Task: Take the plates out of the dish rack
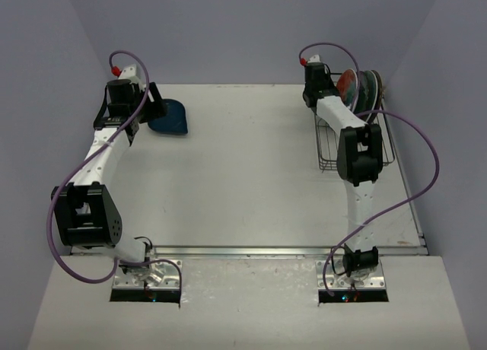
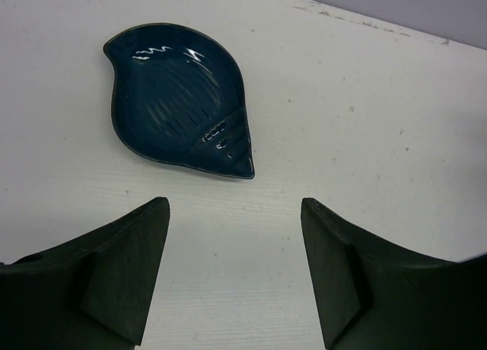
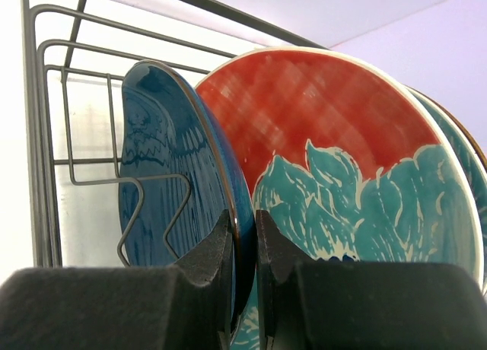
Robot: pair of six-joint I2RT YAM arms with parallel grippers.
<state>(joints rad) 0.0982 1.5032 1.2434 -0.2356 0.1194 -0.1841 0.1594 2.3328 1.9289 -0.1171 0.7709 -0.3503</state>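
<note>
**Right wrist view.** The right gripper [image 3: 244, 240] is clamped on the near rim of the dark blue plate [image 3: 163, 160], one finger on each face. This plate stands on edge in the dish rack [image 3: 46, 137], with a wire divider [image 3: 129, 213] against its left face. The red-orange plate [image 3: 327, 114] stands just beside it, to the right of the fingers. A teal plate [image 3: 466, 160] stands behind that one.

Draw the held plate out along its own plane. Do not tilt it to the right, because the gap to the red-orange plate is narrow. Keep the rim off the divider and the rack's side wires. The glaze probably slips easily, so move slowly.

**Left wrist view.** The left gripper [image 2: 234, 266] has its jaws apart and holds nothing. A leaf-shaped blue plate [image 2: 175, 99] lies flat on the table [image 2: 380, 137], ahead and left of the fingers, apart from them.

**Top external view.** The rack sits close to the table edge and side wall on the right of the right hand. Open table lies to that hand's left, so withdraw that way. A purple cable [image 1: 426, 152] loops beside the rack and could snag
</note>
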